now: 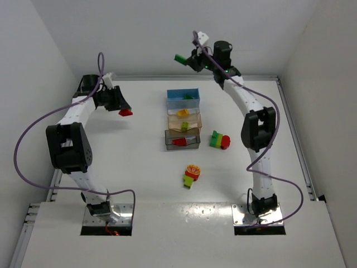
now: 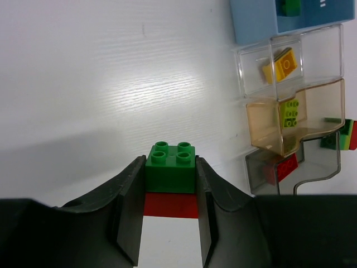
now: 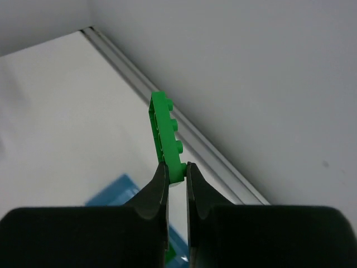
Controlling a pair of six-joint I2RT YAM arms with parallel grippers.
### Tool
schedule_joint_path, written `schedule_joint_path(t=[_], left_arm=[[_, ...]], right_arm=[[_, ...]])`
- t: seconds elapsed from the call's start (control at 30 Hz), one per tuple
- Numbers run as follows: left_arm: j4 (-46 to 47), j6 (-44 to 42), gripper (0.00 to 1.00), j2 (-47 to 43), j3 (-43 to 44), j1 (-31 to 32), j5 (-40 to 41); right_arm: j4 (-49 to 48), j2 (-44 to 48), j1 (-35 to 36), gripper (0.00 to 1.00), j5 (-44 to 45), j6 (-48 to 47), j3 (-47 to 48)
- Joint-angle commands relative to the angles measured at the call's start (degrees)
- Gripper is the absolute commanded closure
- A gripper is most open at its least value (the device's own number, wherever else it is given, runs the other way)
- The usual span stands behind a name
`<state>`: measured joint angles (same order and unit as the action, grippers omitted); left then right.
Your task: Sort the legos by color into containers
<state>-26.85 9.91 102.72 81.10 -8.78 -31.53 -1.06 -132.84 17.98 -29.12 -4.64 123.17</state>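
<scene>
**Handling.** The legos are rigid, light moulded plastic with smooth, slippery faces. Little clamping force is judged necessary, but a shallow pinch may let a piece pivot. Hold is best taken on flat opposite side walls, not on the studded top.

**Right arm.** The green plate (image 3: pixel 165 131) is pinched by its lower end only in the right gripper (image 3: pixel 176 174), which is clenched on it. The plate stands on edge, with most of its length unsupported. The arm is stretched far, with the wrist raised near the far edge of the table (image 1: pixel 145 167), just beyond the blue container (image 1: pixel 183 96).

**Left arm.** The left gripper (image 2: pixel 170 192) is closed on a two-brick clump (image 1: pixel 125 112): a green brick (image 2: pixel 171 166) stacked on a red brick (image 2: pixel 170 205), gripped across opposite side walls. The stud joint is judged tight, so a counter-hold is expected to be required for separation. The arm is bent at the elbow, and the wrist is held above bare table, left of the container row.

**Remaining pieces.** Single bricks lie in the clear container (image 2: pixel 254 67), the tan container (image 2: pixel 262 125) and the grey container (image 2: pixel 255 170). One mixed clump (image 1: pixel 219 139) lies just right of the row. A second mixed clump (image 1: pixel 192 175) lies nearer.
</scene>
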Motion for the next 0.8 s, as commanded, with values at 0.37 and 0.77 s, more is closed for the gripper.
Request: schedule_joint_path(t=[0.37,0.77], left_arm=[[1.10,0.90,0.85,2.05,5.03,1.74,-1.00],[1.10,0.90,0.85,3.10,5.03,2.27,-0.99]], right_arm=[[13.10,-3.92,-4.71,1.00,-11.73,-8.53,0.84],[23.20,-6.03,-4.71,1.00,-11.05,-18.64,0.75]])
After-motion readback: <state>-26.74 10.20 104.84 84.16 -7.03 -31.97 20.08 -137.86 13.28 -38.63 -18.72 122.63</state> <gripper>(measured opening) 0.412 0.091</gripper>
